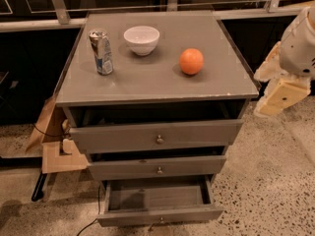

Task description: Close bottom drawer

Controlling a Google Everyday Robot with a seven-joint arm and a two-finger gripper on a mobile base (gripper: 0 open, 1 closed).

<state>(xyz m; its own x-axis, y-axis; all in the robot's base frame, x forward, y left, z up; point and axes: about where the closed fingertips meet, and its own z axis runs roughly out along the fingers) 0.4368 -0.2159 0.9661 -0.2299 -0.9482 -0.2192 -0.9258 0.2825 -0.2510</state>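
Observation:
The grey cabinet [157, 90] has three drawers. The bottom drawer [147, 215] is pulled far out; its narrow front panel sits at the lower edge of the view and its inside looks empty. The top drawer [123, 136] and middle drawer [128, 169] stand slightly out. My gripper [257, 95] hangs at the right of the cabinet, level with its top edge, well above and to the right of the bottom drawer. Its two beige fingers [278, 97] stand apart, holding nothing.
On the cabinet top stand a drink can [101, 51], a white bowl [141, 39] and an orange [191, 61]. Cardboard pieces [59, 154] lean at the cabinet's left. A dark cable [38, 187] lies on the speckled floor. Dark windows run behind.

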